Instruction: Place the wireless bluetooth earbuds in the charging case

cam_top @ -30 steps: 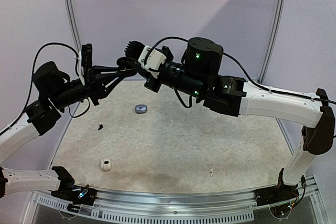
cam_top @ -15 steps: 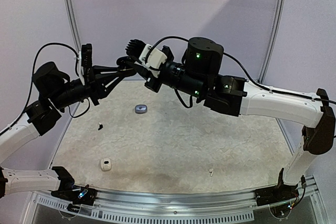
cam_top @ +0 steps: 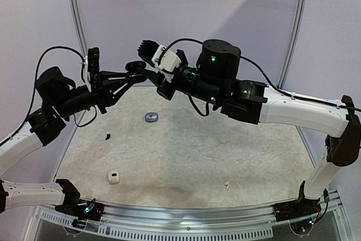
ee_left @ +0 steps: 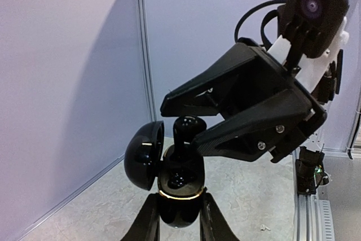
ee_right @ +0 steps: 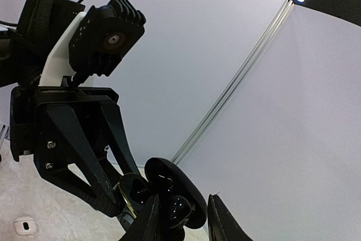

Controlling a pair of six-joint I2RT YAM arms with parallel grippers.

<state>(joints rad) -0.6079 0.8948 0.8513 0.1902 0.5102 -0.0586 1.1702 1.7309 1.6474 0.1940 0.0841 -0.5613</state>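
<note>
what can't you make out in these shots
- Left wrist view: whether the earbud sits in the black case, blocked by the right hand.
- Top view: that case, indistinct where the left hand meets the right.
- Top view: black speck and white speck, too small to identify.

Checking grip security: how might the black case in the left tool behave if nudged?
The black case looks glossy and rounded, so it may slip or twist in the left tool. Its lid hangs open on a hinge and would probably swing if bumped.
</note>
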